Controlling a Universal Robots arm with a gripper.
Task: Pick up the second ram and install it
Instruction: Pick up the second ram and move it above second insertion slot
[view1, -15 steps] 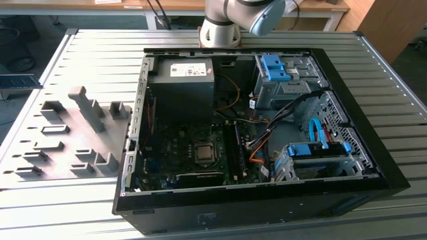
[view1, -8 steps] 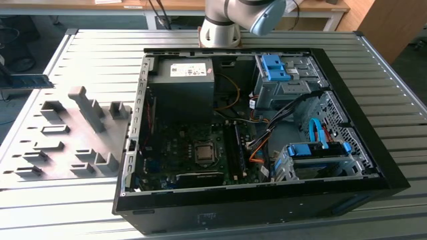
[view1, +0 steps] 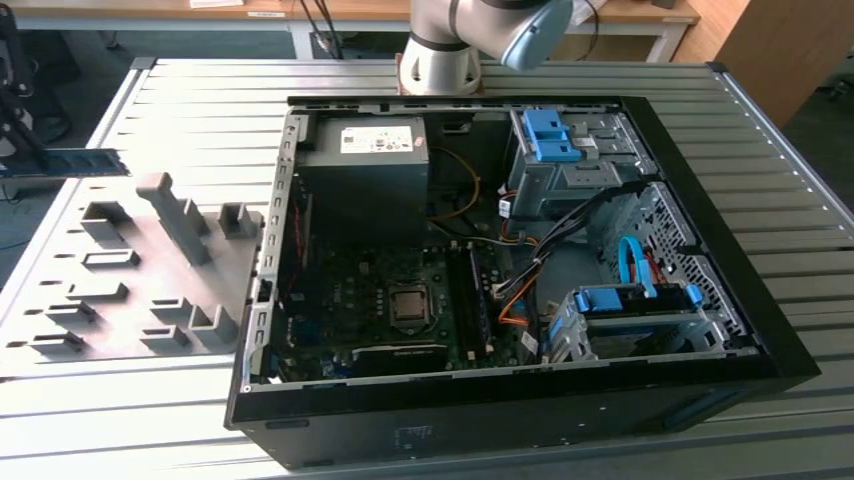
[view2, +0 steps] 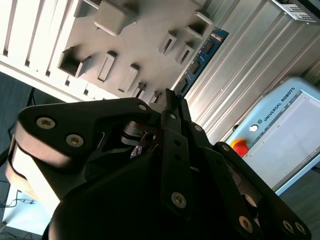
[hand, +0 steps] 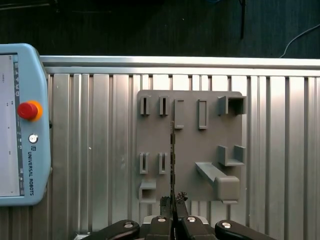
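The black gripper (hand: 174, 204) sat closest to the lens in both wrist views, its fingers closed tight partway along the second ram (hand: 172, 150). The stick stood out from them edge-on in the first wrist view and showed its blue-green face and black chips in the second wrist view. It hung in the air, clear of the grey holder plate (hand: 190, 150) with its slots and blocks. That plate lay on the slatted aluminium table (hand: 90, 150), and a pale blue teach pendant (hand: 20, 160) with a red button (hand: 27, 110) showed off to one side. In the exterior view the stick hung level at the exterior view's left, well apart from the open computer case (view1: 747, 330). Inside the case, a dark strip beside the processor socket (view1: 404, 300) may have been a seated memory stick, though it was too dim to tell.
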